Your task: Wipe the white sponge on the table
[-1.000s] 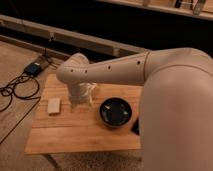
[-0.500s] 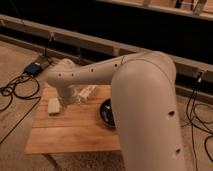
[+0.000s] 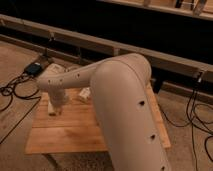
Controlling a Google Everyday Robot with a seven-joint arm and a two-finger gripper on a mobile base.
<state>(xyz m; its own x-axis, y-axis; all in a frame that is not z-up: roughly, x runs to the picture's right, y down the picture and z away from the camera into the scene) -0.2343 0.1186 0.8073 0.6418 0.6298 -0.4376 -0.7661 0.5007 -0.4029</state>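
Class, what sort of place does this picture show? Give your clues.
Probably a robotics lab or workshop: loose cables trail over the floor, and a robot's gripper is low over a small wooden table.

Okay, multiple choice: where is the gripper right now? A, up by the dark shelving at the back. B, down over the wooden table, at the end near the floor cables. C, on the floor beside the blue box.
B: the gripper is low over the table, at the end nearest the cables on the floor, with the arm reaching across the tabletop.
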